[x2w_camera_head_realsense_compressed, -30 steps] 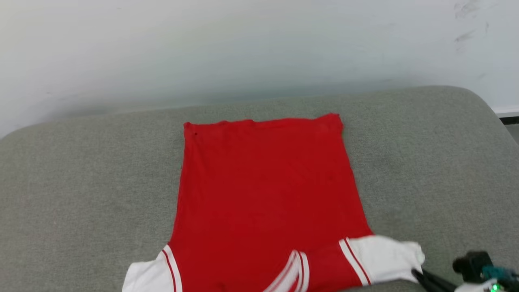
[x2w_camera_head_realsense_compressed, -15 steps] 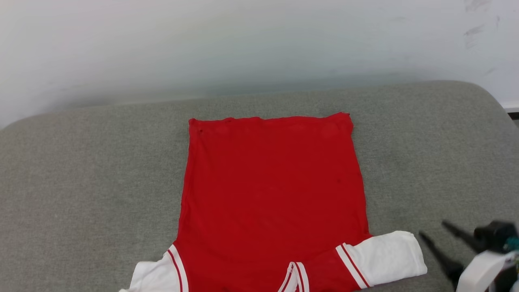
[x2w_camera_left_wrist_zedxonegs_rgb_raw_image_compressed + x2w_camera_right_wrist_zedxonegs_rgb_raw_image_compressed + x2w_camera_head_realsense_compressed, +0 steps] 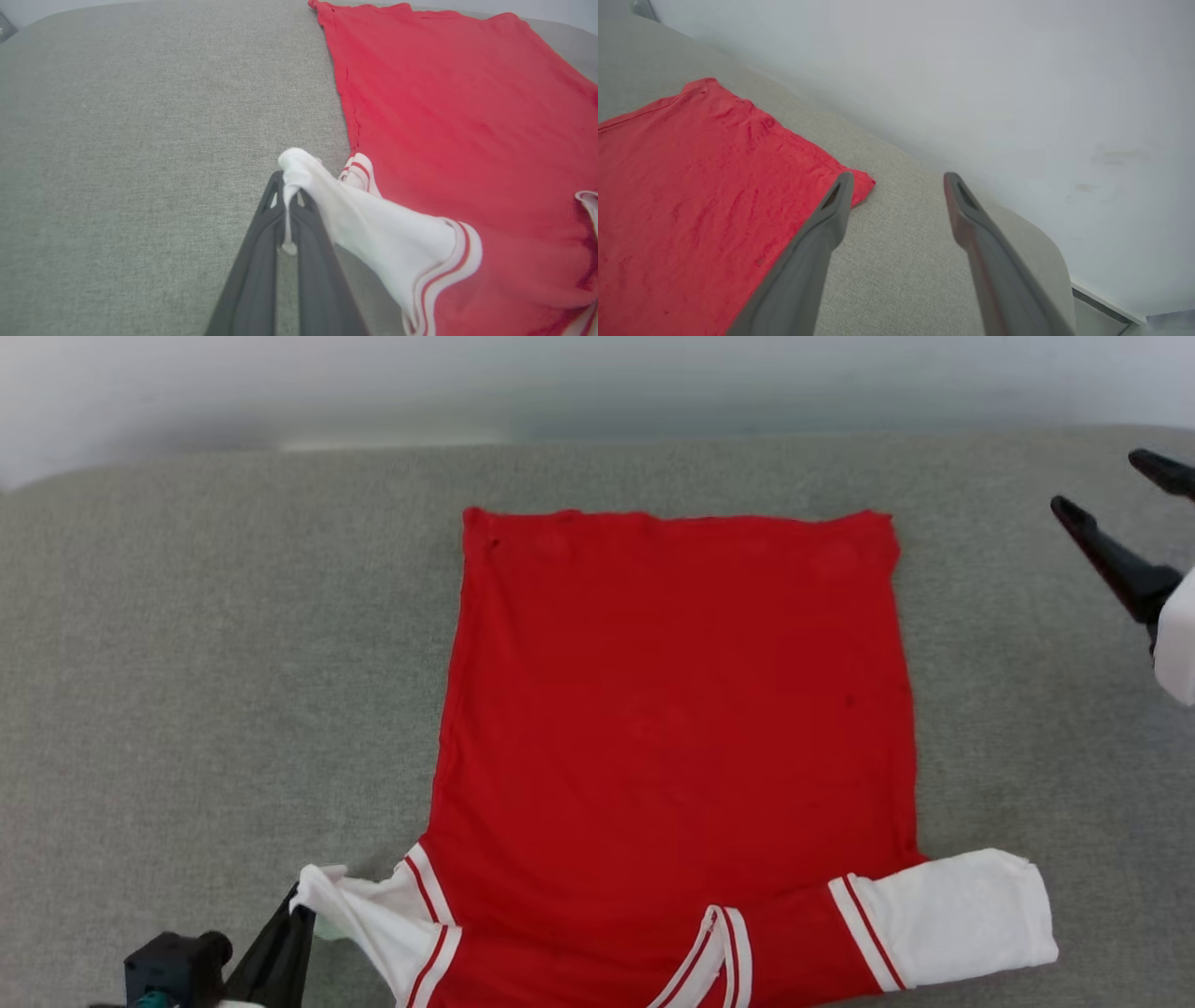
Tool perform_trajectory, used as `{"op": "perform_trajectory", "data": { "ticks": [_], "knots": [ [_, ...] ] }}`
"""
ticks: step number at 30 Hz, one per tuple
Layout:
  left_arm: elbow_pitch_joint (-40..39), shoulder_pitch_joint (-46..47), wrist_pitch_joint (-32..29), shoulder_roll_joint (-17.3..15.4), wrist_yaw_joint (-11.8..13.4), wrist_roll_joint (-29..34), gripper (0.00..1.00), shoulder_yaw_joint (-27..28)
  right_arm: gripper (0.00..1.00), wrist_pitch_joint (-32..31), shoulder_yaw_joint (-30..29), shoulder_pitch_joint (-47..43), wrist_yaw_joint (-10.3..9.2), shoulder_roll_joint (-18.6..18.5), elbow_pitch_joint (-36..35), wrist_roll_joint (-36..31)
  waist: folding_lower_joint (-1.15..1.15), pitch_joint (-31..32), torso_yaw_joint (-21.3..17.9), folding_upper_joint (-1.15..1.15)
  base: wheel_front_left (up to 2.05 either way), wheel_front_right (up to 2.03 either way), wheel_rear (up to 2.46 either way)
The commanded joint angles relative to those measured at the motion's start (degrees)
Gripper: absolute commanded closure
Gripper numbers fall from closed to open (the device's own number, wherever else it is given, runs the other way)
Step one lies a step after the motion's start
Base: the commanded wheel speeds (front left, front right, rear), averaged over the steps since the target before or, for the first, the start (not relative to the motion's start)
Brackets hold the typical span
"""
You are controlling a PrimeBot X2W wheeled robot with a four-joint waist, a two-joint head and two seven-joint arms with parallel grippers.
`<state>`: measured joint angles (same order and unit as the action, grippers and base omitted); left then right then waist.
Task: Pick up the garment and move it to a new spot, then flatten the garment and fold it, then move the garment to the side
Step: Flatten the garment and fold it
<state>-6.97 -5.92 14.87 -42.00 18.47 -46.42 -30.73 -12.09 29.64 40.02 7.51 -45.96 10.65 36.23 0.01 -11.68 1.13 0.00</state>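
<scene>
The garment lies spread on the grey cushion with its plain red back up, hem at the far side. Its white right sleeve rests flat near the front edge. My left gripper at the lower left is shut on the tip of the white left sleeve, which hangs lifted off the cushion. In the left wrist view the gripper pinches that white cloth between both fingers. My right gripper hovers open at the far right, empty, beside the garment's far right corner. Its fingers spread wide.
The grey cushion stretches bare on both sides of the garment. A pale wall rises behind its rounded far edge. The cushion's right end curves off near a baseboard.
My right gripper let go of the white right sleeve, opened and rose toward the far right. The head view tilted down, so my left gripper with the left sleeve came into it.
</scene>
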Motion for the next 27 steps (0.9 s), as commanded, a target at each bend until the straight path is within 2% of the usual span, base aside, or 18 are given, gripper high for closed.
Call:
{"op": "perform_trajectory", "data": {
  "ticks": [1, 9, 13, 16, 20, 27],
  "knots": [
    [-0.6, 1.6, 0.0, 0.3, 0.2, 0.8, 1.00, 0.0, 0.00, -3.9, 1.4, 3.4, -0.04, -0.8, -0.4, 0.9, -0.01, -4.4, 3.1, 0.00, 0.00, 0.00, 0.00],
    [-1.9, 7.7, -0.4, 2.4, 0.6, 4.5, 1.00, -1.9, 0.00, -35.3, 11.9, 22.3, -0.04, -2.9, 4.0, 10.8, -0.01, -12.8, 8.2, 0.00, 0.00, 0.00, 0.00],
    [-1.9, 10.3, -0.4, 3.8, 0.0, 5.7, 1.00, -2.9, 0.00, -45.8, 12.6, 28.3, -0.04, -1.9, 9.3, 13.2, -0.01, -16.2, 10.6, 0.00, 0.00, 0.00, 0.00],
    [-1.7, 12.0, -0.4, 4.7, -0.3, 6.6, 1.00, -3.3, 0.00, -49.0, 11.9, 31.2, -0.04, -0.5, 13.3, 12.5, -0.01, -18.7, 12.2, 0.00, 0.00, 0.00, 0.00],
    [-1.3, 14.0, -0.2, 6.0, -0.9, 7.4, 1.00, -3.8, 0.00, -48.7, 10.3, 31.5, -0.04, 1.7, 17.9, 11.7, -0.01, -21.2, 13.8, 0.00, 0.00, 0.00, 0.00],
    [0.1, 15.8, -0.2, 7.3, -1.7, 8.1, 1.00, -4.7, 0.00, -47.3, 12.0, 23.5, -0.02, 4.7, 22.9, 11.8, -0.01, -22.9, 14.8, 0.00, 0.00, 0.00, 0.00]
  ]
}}
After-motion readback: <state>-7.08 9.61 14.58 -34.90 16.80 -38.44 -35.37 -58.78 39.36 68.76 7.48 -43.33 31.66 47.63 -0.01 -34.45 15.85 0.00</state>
